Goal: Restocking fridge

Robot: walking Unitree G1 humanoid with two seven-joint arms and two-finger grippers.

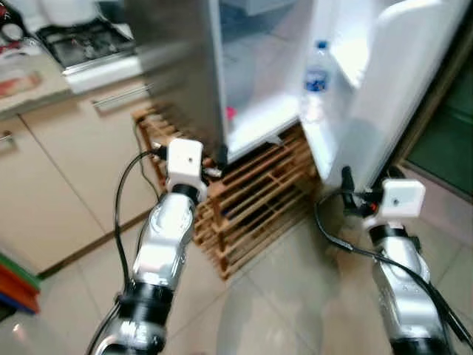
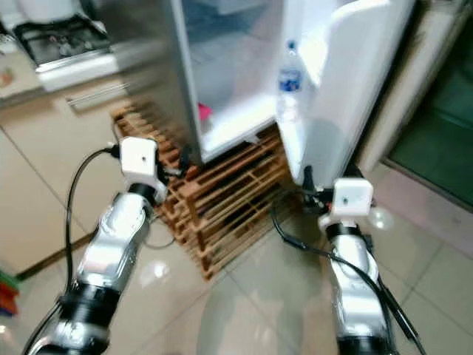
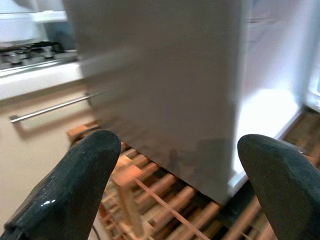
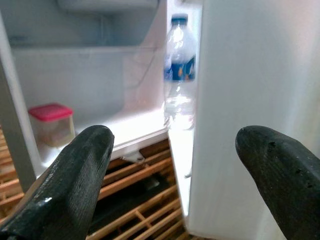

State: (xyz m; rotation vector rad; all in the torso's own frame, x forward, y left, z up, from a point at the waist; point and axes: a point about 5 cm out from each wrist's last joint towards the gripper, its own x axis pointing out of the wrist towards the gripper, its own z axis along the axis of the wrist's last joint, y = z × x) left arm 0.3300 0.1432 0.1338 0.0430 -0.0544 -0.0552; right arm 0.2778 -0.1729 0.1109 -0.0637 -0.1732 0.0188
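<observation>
The fridge [image 1: 177, 66] stands open on a wooden pallet [image 1: 259, 200], its white door [image 1: 399, 81] swung to the right. A clear water bottle [image 4: 180, 70] with a blue label stands upright in the door shelf. A small container with a red lid [image 4: 51, 125] sits on the fridge floor at the left. My left gripper [image 3: 180, 150] is open and empty, facing the fridge's outer side wall above the pallet. My right gripper [image 4: 175, 145] is open and empty too, held low in front of the door's inner edge, short of the bottle.
A stove [image 1: 85, 41] sits on the counter at the back left, over beige cabinets [image 1: 59, 170] with a bar handle [image 3: 50, 106]. Pale floor tiles [image 1: 281, 303] lie between my arms. A dark doorway [image 1: 451, 140] is at the right, past the door.
</observation>
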